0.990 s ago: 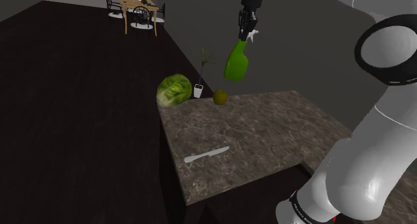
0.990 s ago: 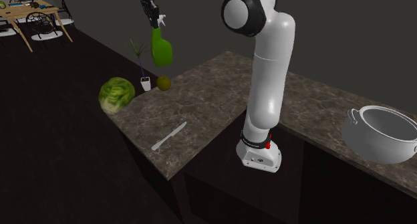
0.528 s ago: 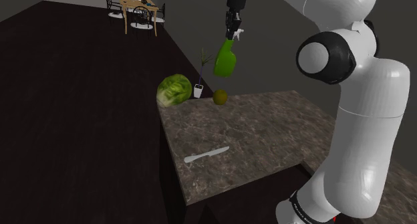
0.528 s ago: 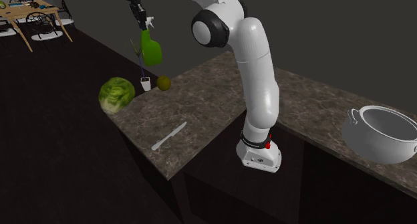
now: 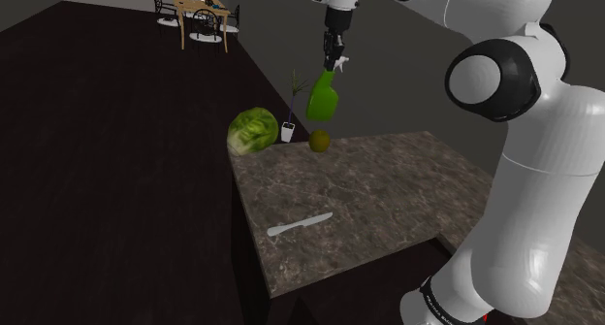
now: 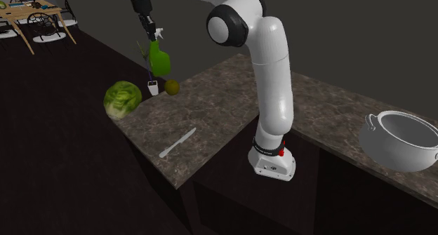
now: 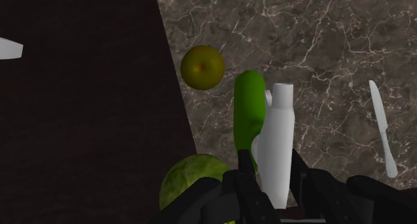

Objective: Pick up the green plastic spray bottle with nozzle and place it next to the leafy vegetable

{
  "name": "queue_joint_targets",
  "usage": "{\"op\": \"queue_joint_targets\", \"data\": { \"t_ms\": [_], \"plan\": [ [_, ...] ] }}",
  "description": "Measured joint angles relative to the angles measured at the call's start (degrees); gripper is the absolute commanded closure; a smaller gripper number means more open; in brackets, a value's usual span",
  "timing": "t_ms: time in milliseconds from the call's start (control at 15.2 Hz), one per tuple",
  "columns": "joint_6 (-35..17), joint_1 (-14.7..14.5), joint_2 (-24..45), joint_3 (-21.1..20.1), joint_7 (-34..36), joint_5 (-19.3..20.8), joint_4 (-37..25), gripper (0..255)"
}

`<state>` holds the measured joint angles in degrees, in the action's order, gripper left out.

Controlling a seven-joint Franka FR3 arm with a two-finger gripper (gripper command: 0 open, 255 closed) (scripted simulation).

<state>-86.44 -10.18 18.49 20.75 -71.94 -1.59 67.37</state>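
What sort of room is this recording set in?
Probably a home kitchen: a dark marbled counter, a grey cooking pot on it, and a wooden dining table with chairs beyond.

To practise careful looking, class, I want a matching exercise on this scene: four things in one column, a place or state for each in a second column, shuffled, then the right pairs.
Things:
1 bottle
2 knife
3 pot
4 lettuce

Places or states:
A lies flat on the counter
B beside the white planter
C clasped in the jaws, in the air
D grey, at the second exterior view's right

Pairs: 1-C; 2-A; 3-D; 4-B
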Motion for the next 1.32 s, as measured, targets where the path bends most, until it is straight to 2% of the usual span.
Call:
{"op": "queue_joint_targets", "data": {
  "t_ms": [528,1320],
  "plan": [
    [-7.26,-1.05,-2.45,-0.13,0.77,0.91,9.65,255],
    [-17.09,-1.80,-3.78,-0.34,1.58,1.42,20.78,255]
  ]
}}
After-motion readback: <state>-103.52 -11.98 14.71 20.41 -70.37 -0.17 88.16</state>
